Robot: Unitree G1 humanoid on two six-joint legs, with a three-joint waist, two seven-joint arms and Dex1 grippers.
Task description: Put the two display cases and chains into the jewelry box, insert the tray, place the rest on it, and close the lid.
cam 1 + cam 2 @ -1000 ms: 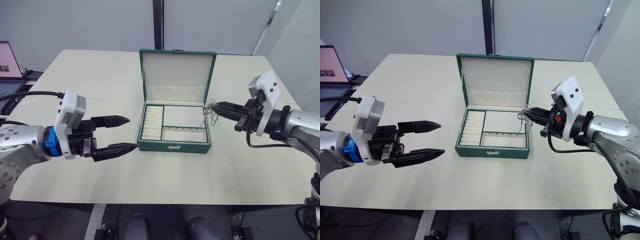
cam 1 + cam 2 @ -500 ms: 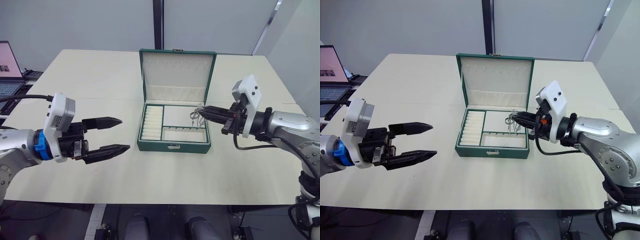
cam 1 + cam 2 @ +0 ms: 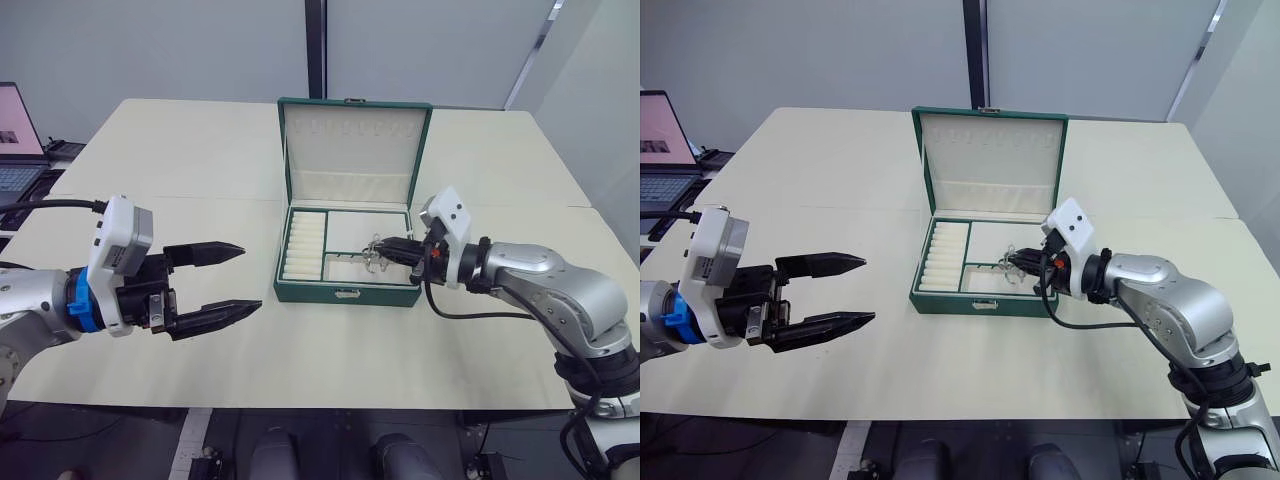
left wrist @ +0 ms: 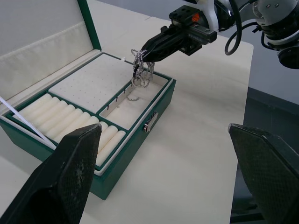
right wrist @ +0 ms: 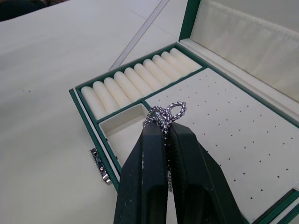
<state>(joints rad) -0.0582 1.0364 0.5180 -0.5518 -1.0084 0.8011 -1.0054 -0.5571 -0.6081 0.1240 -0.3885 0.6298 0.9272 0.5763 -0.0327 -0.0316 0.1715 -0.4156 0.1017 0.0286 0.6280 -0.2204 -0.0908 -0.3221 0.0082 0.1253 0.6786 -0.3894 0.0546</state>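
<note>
Green box: jewelry box (image 3: 348, 240) sits mid-table (image 3: 200, 170), lid (image 3: 355, 150) upright and open at the far side, clasp side facing me; long axis runs across my view, left to right.
Box interior: cream lining; ring rolls (image 3: 305, 245) in a column on my left side, dotted flat pad (image 3: 368, 232) at the back right, narrow open compartment (image 3: 368, 271) along the front.
Chain: silver chain (image 4: 141, 72) bunched in loops, links shiny and dark-speckled; it hangs down from my right fingertips, dangling over the narrow front compartment, near the divider with the dotted pad.
Chain axis: roughly vertical, loose end pointing down into the box; cannot tell if it touches the lining.
Right gripper: my right gripper (image 3: 385, 250) reaches in from the right over the box's front-right part, fingers pressed together and pinching the chain at the tips.
Right gripper heading: fingers point toward my left, about level.
Left gripper: my left gripper (image 3: 232, 280) hovers above the table left of the box, well apart from it, fingers spread wide, holding nothing.
Left gripper heading: fingers point right, toward the box.
Background: laptop (image 3: 18, 135) at the far left edge.
</note>
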